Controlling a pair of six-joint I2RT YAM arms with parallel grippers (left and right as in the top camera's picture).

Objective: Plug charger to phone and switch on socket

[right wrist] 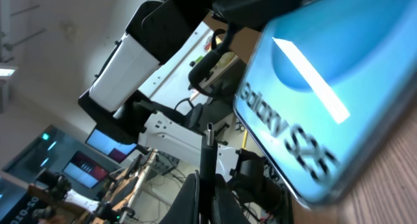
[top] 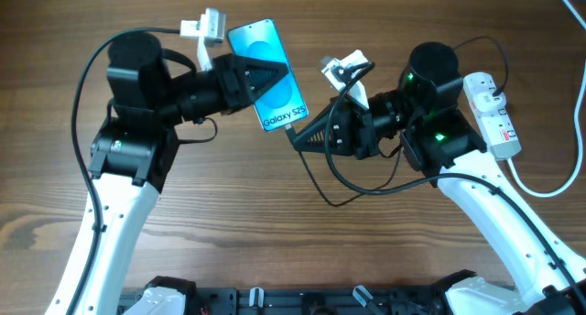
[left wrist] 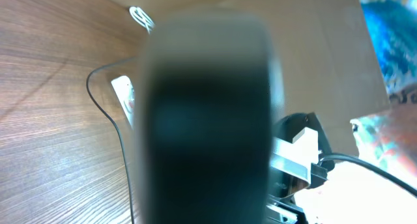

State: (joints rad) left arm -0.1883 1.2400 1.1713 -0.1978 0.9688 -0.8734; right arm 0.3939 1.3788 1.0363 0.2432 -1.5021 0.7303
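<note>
The phone (top: 280, 106) has a teal screen reading "Galaxy S25" and hangs tilted above the table. My left gripper (top: 270, 75) is shut on it from the left. In the left wrist view a blurred dark slab (left wrist: 205, 120) hides the fingers. My right gripper (top: 302, 135) is shut on the charger, whose metal-tipped plug (right wrist: 208, 136) sticks up between the fingers (right wrist: 189, 198). The plug tip sits just short of the phone's (right wrist: 326, 87) lower end, apart from it. The charger's black cable (top: 352, 189) loops under the right arm. The socket (top: 490, 114), a white power strip, lies at the far right.
The socket's thick white cord (top: 549, 189) curves along the right edge. The small white camera mount on my left gripper is beside the phone's top end, and another (top: 343, 66) is on my right gripper. The power strip (left wrist: 124, 97) also shows in the left wrist view.
</note>
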